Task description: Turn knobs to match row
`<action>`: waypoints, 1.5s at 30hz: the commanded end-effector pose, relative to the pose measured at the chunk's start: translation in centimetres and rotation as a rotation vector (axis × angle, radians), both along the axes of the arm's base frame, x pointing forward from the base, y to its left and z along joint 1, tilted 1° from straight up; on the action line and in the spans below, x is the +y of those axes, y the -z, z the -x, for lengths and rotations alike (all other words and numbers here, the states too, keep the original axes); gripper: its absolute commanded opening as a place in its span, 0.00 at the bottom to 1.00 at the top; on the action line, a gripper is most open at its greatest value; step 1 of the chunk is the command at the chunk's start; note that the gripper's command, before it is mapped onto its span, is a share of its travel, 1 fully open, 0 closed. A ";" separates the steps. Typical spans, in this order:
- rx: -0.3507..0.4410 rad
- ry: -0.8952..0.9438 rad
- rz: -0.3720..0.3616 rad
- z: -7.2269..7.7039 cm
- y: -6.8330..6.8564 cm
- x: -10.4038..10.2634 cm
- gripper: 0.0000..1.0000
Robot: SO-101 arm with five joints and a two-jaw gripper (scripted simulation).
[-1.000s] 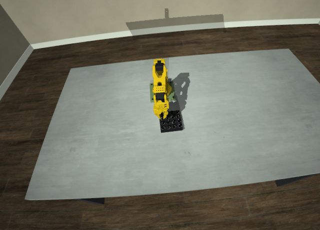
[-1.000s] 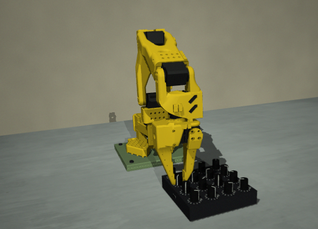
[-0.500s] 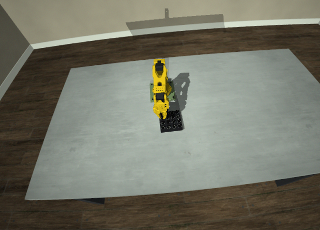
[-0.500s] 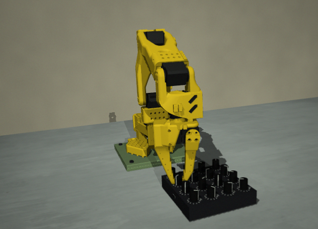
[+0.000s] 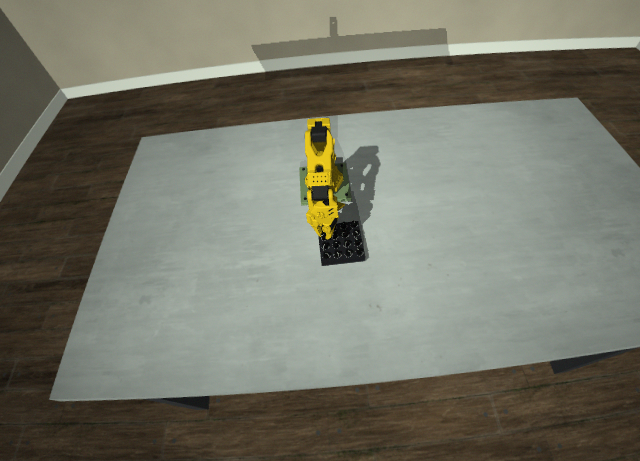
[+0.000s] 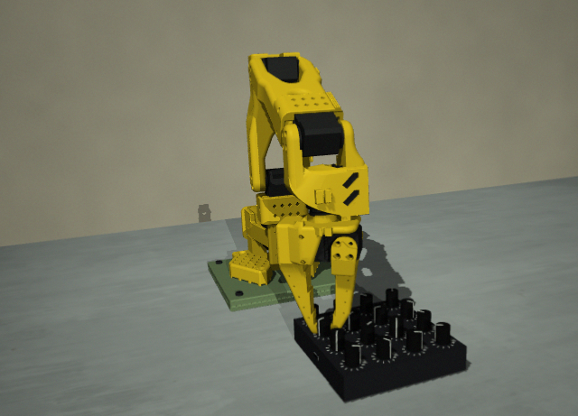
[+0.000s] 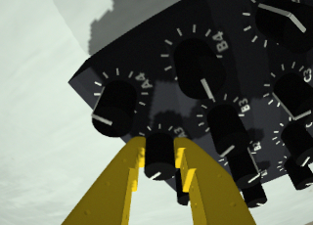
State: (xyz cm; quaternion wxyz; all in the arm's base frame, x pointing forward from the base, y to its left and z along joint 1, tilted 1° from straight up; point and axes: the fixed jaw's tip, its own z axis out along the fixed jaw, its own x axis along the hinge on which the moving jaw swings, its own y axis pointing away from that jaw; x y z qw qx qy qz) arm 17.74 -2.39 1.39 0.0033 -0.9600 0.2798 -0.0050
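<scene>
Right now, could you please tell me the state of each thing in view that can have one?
gripper: shut on a knob of the knob box, pointing down.
held knob: clamped between the yellow fingers, upright.
knob A4: free, white pointer toward the left and slightly up in the wrist view.
knob B4: free, pointer toward the lower right.
knob box: flat on the table, in front of the arm's base plate.

Black knob box point(image 6: 410, 369) flat on the counter point(image 6: 116, 337); white-marked knobs upright in rows; one row A knob point(image 7: 158, 155) clamped in the tool point(image 7: 159, 169)
</scene>
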 end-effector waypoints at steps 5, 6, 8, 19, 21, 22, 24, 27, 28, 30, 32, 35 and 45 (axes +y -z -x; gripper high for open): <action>0.023 0.113 0.002 0.3 0.3 -0.1 0.01; 0.023 0.130 0.002 0.3 0.3 -0.1 0.01; 0.023 0.165 0.002 0.4 0.3 -0.1 0.01; 0.023 0.322 0.002 0.4 0.3 0.0 0.01; 0.023 0.327 0.002 0.4 0.3 0.0 0.01; 0.023 0.329 0.002 0.4 0.3 0.0 0.01; 0.023 0.334 0.002 0.4 0.3 0.0 0.01; 0.023 0.341 0.002 0.4 0.3 0.0 0.01; 0.023 0.343 0.002 0.4 0.3 0.0 0.01; 0.023 0.348 0.002 0.4 0.3 0.0 0.01; 0.023 0.352 0.002 0.4 0.3 0.0 0.01; 0.023 0.357 0.002 0.4 0.3 0.0 0.01; 0.023 0.357 0.002 0.4 0.3 0.0 0.01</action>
